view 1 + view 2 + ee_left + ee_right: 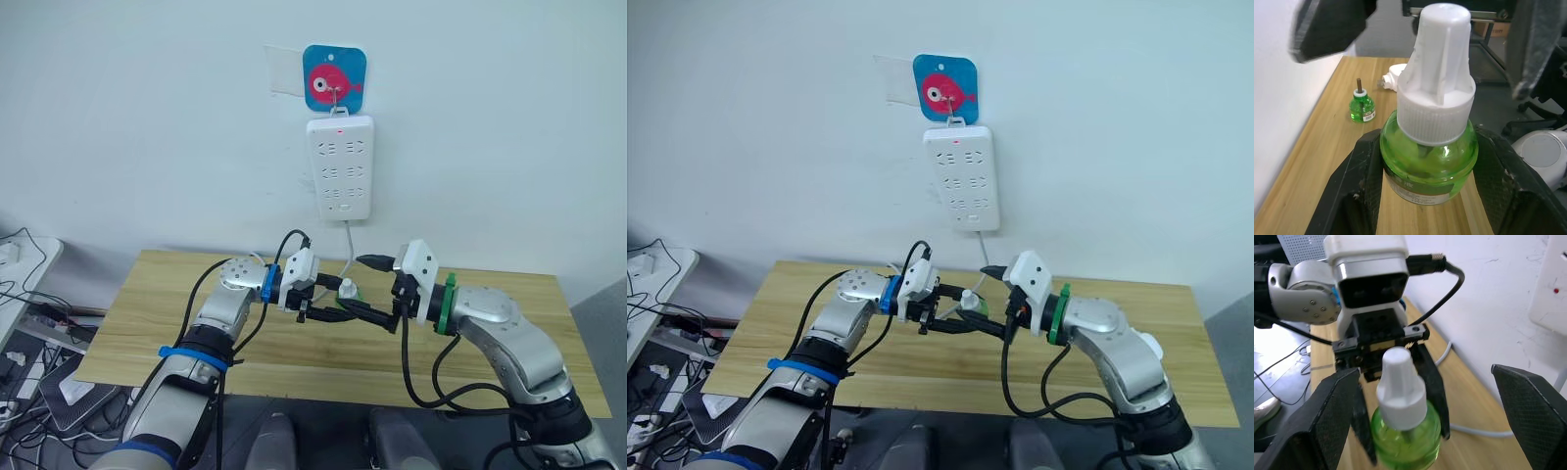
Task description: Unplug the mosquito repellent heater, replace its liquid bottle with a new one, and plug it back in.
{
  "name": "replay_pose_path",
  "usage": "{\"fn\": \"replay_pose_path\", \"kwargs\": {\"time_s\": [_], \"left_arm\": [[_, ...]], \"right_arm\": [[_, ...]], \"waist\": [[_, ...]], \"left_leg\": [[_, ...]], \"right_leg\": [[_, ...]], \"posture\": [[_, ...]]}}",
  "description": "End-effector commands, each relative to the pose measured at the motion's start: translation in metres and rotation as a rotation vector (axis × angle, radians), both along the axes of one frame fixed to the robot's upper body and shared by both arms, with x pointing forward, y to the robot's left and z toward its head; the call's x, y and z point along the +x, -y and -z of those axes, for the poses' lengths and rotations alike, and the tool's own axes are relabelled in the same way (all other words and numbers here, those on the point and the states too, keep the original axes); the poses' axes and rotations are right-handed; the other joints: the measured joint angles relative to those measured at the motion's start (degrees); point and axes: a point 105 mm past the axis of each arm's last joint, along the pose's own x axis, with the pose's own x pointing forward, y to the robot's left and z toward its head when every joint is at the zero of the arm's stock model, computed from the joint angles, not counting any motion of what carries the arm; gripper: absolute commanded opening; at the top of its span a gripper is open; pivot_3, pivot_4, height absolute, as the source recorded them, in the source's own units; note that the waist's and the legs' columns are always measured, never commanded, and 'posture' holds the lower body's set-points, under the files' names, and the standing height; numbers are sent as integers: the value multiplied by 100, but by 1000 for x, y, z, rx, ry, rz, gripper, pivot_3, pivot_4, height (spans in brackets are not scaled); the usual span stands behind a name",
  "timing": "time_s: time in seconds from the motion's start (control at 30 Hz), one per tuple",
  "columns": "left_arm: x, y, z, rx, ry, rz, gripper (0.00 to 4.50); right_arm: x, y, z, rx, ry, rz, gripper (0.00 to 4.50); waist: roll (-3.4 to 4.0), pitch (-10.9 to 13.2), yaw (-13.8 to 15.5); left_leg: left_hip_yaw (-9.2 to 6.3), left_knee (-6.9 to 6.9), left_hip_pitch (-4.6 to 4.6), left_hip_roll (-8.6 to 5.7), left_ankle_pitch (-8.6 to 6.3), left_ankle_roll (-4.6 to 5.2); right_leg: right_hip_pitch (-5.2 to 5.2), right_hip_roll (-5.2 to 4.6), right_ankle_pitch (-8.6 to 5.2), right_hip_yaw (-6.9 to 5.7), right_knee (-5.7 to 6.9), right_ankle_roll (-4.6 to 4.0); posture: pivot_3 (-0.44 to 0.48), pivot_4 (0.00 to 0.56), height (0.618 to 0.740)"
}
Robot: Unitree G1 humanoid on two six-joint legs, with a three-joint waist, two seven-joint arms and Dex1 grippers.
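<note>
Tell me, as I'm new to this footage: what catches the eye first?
A green bottle with a white cap, clamped in the left tool above the wooden table, with the open right tool around it. Behind, a white power strip hangs on the wall under a blue fish hook.

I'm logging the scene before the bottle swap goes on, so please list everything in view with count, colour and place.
capped liquid bottle: 1, green with white cap, held between the left gripper's fingers above the table
uncapped liquid bottle: 1, green with brown wick, standing on the table near the wall
mosquito repellent heater: 1, white, lying on the table beyond the uncapped bottle, unplugged
power strip: 1, white, hanging on the wall
fish hook plate: 1, blue with pink fish, on the wall above the strip
table: 1, light wood, against the wall
left gripper: 1, black, shut on the capped bottle
right gripper: 1, black, open, fingers either side of the cap
</note>
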Motion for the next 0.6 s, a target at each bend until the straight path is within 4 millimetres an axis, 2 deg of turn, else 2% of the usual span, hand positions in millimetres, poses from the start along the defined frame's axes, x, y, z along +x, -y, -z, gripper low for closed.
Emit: {"fn": "replay_pose_path", "kwargs": {"time_s": [0.03, 0.23, 0.5, 0.6], "left_arm": [[4, 2, -11, -20, 49, -6, 2241], [2, 4, -10, -23, 45, -2, 2241], [4, 0, -10, -11, 48, -9, 2241], [4, 1, -10, -14, 46, -8, 2241]], "right_arm": [[4, -3, -9, 15, 52, 11, 4493], [7, -1, -6, 13, 54, 37, 4493], [-3, 47, -9, -24, 27, 100, 4493], [-10, 57, -9, -40, 9, 99, 4493]], "waist": [[0, 0, 1], [0, 0, 2], [0, 0, 17], [0, 0, 26]], "left_leg": [[0, 0, 0, 0, 0, 0], [0, 0, 0, 0, 0, 0], [0, 0, -4, -2, 0, 0], [1, 0, -4, -3, 0, 0]], "right_leg": [[0, 0, 0, -1, 0, 0], [0, -1, 0, 0, 0, 0], [0, -3, 0, -1, -5, 0], [0, -3, 0, -1, -5, 0]], "posture": [[-2, 161, 740], [-3, 160, 740], [-2, 158, 740], [-10, 158, 740]]}}
